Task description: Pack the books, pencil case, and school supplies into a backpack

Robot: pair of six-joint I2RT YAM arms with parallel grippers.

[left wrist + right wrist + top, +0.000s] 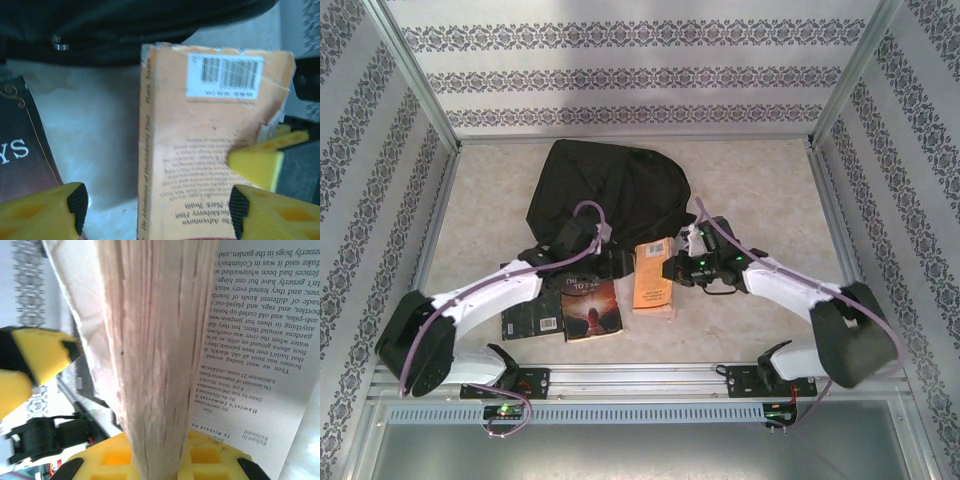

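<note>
Near the worktop's middle, just before the backpack (pixel 610 190), lies the orange book (pixel 653 278). Picking it up seems the step in hand: the right gripper (pixel 680 262) pinches its page edge, the left gripper (pixel 155 205) gapes empty above. Next, probably, lift it into the backpack's mouth.

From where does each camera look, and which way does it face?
Top: above and behind, looking down on the backpack; left arm and right arm show.
Left wrist: on the left arm, facing down at the orange book; open left fingers below.
Right wrist: close against that book's pages; right fingers clamp them.
Shared: both wrist views show the orange book.
</note>
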